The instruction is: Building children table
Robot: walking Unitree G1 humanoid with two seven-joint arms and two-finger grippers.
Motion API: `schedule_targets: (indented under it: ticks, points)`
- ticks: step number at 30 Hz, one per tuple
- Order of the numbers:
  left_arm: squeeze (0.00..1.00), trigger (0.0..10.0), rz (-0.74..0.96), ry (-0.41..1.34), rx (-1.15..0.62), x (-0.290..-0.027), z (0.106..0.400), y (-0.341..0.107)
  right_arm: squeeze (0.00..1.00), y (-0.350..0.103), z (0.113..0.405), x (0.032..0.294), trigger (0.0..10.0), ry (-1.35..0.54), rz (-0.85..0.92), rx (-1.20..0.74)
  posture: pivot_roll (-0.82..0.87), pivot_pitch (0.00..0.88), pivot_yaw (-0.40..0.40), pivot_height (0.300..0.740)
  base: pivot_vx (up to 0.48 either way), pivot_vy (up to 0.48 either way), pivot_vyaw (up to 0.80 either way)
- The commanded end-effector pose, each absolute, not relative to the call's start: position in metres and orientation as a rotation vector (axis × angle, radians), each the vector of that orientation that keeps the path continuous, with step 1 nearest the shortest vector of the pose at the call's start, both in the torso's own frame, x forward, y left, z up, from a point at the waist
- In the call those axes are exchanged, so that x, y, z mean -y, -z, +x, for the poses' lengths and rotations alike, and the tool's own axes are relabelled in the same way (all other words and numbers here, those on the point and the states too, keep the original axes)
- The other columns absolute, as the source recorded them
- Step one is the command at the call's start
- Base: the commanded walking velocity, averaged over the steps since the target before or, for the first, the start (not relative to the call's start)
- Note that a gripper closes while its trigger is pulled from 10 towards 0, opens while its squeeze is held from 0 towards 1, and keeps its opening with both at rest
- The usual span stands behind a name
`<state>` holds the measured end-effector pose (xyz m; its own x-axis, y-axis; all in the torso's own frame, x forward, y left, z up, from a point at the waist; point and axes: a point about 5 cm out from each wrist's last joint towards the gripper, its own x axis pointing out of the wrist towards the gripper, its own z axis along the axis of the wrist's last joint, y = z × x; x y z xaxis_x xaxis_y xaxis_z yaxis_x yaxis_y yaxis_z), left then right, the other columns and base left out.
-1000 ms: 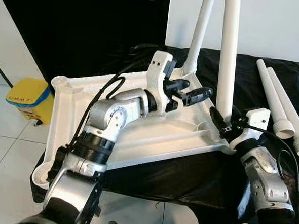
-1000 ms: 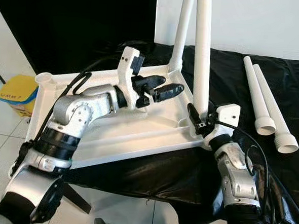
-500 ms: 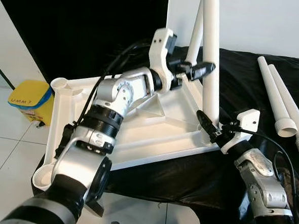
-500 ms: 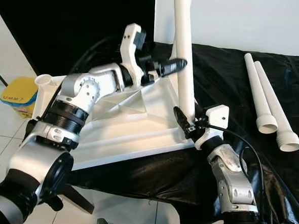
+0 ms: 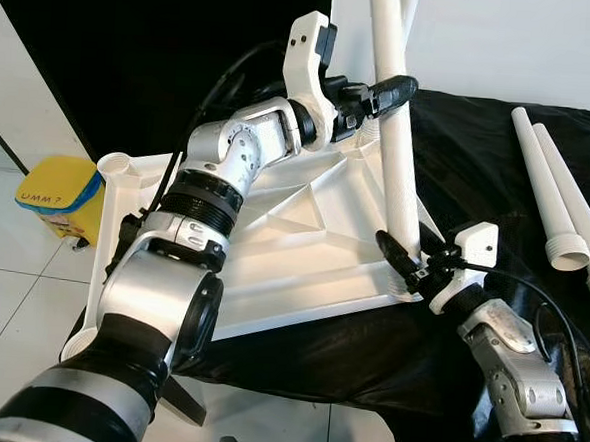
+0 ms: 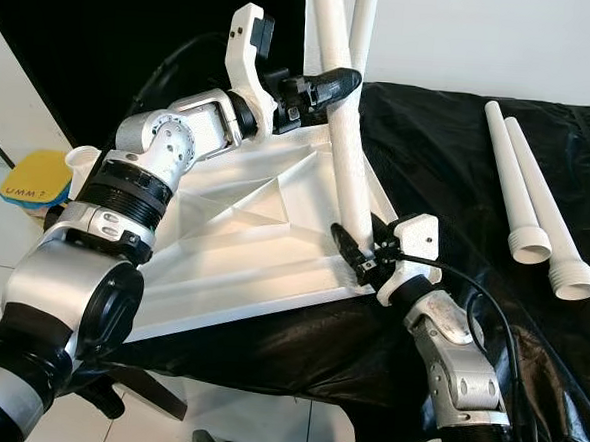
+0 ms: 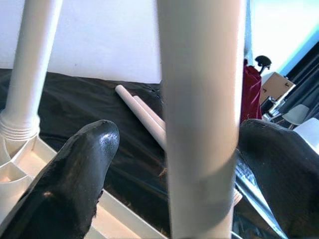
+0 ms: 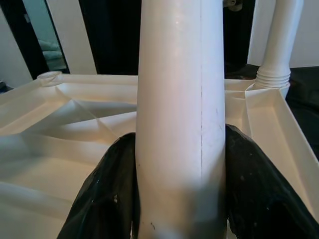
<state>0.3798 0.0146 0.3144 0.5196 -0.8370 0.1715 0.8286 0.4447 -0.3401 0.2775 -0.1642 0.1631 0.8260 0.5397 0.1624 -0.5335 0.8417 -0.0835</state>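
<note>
White tiled floor [image 5: 10, 294], white wall behind, a dark opening to the left. A surface draped in black cloth [image 5: 460, 151] carried the work. A yellow box [image 5: 58, 195] sat on the floor at the left; contents could not be seen.

The white plastic table top [image 5: 293, 251] lay underside up, tilted, its near edge overhanging the cloth. Its ribbed underside showed corner sockets; one on the left rim [image 5: 116, 162] stood open. One leg was seated in a socket on the right side: the far leg [image 6: 363, 25]. The near leg [image 5: 395, 137], held at its corner but not yet seated, leaned back and to the left. Two loose legs [image 5: 562, 202] lay side by side on the cloth, well apart to the right.

The left tool [image 5: 381, 92] was up high at the near leg, its fingers [image 7: 75, 174] spread on either side of the tube, one clear of it; contact of the other unclear. The right tool [image 5: 401, 263] was clamped on the same leg low down, both fingers [image 8: 107, 199] pressed against the tube.
</note>
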Motion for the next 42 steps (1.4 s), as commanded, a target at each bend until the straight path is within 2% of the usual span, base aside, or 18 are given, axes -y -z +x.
schedule_targets:
  ticks: [1,4,5,22,23,28,32,33,34,35,42]
  points:
    - [0.00,9.4,-0.408,1.423,0.052,-0.001,0.361,-0.322,0.00,-0.163,0.274,0.160,10.0,-0.604,-0.047,0.178,-0.23,0.092,0.066,0.740,0.000,0.000,0.00]
    - [0.00,9.4,-0.411,1.417,0.051,0.000,0.362,-0.322,0.00,-0.163,0.274,0.160,10.0,-0.607,-0.049,0.177,-0.23,0.090,0.067,0.740,0.000,0.000,0.00]
    - [0.00,0.0,-0.416,1.384,0.044,0.001,0.365,-0.322,0.00,-0.163,0.275,0.160,10.0,-0.609,-0.051,0.175,-0.23,0.086,0.069,0.740,0.000,0.000,0.00]
    - [0.00,0.0,-0.390,1.280,0.077,0.002,0.369,-0.341,0.00,-0.170,0.282,0.160,10.0,-0.612,-0.039,0.165,-0.22,0.054,0.047,0.740,0.000,0.000,0.00]
    - [0.00,10.0,-0.367,1.297,0.115,0.003,0.364,-0.351,1.00,-0.173,0.284,0.161,10.0,-0.604,-0.034,0.181,-0.22,0.048,0.044,0.740,0.000,0.000,0.00]
    - [0.00,10.0,-0.343,1.304,0.151,0.005,0.360,-0.359,1.00,-0.176,0.285,0.162,10.0,-0.599,-0.033,0.193,-0.22,0.044,0.045,0.740,0.000,0.000,0.00]
    - [0.00,10.0,-0.275,1.269,0.248,0.009,0.351,-0.379,1.00,-0.182,0.289,0.162,10.0,-0.565,-0.042,0.214,-0.22,0.037,0.043,0.740,0.000,0.000,0.00]
    - [0.00,10.0,-0.243,1.246,0.273,0.011,0.349,-0.383,0.95,-0.184,0.291,0.161,10.0,-0.548,-0.055,0.222,-0.22,0.035,0.042,0.740,0.000,0.000,0.00]
    - [0.00,10.0,-0.224,1.231,0.286,0.012,0.348,-0.385,0.95,-0.186,0.293,0.160,10.0,-0.537,-0.063,0.226,-0.21,0.032,0.043,0.740,0.000,0.000,0.00]
    - [0.00,10.0,-0.185,1.196,0.303,0.014,0.347,-0.386,0.00,-0.187,0.296,0.159,10.0,-0.511,-0.084,0.221,-0.21,0.030,0.043,0.740,0.000,0.000,0.00]
    - [0.00,10.0,-0.044,1.058,0.348,0.030,0.340,-0.380,0.00,-0.193,0.312,0.147,10.0,-0.369,-0.176,0.197,-0.21,0.033,0.042,0.740,0.000,0.000,0.00]
